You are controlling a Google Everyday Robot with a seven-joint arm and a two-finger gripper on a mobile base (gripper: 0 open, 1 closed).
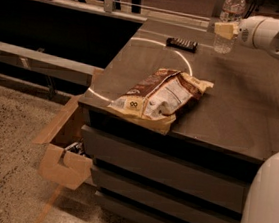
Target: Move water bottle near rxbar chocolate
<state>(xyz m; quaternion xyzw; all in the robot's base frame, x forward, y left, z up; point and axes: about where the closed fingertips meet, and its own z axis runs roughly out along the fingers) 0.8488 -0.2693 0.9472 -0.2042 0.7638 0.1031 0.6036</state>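
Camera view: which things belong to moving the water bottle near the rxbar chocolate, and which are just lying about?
Job: water bottle, gripped by the gripper at the far right of the counter; rxbar chocolate.
Lying about: snack bag; cardboard box on the floor.

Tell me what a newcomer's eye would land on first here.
The large brown and cream snack bag, lying crumpled near the front edge of the dark table, draws the eye first. At the table's far edge, the robot's hand grips the clear water bottle upright, with the small dark rxbar chocolate lying flat just left of it.
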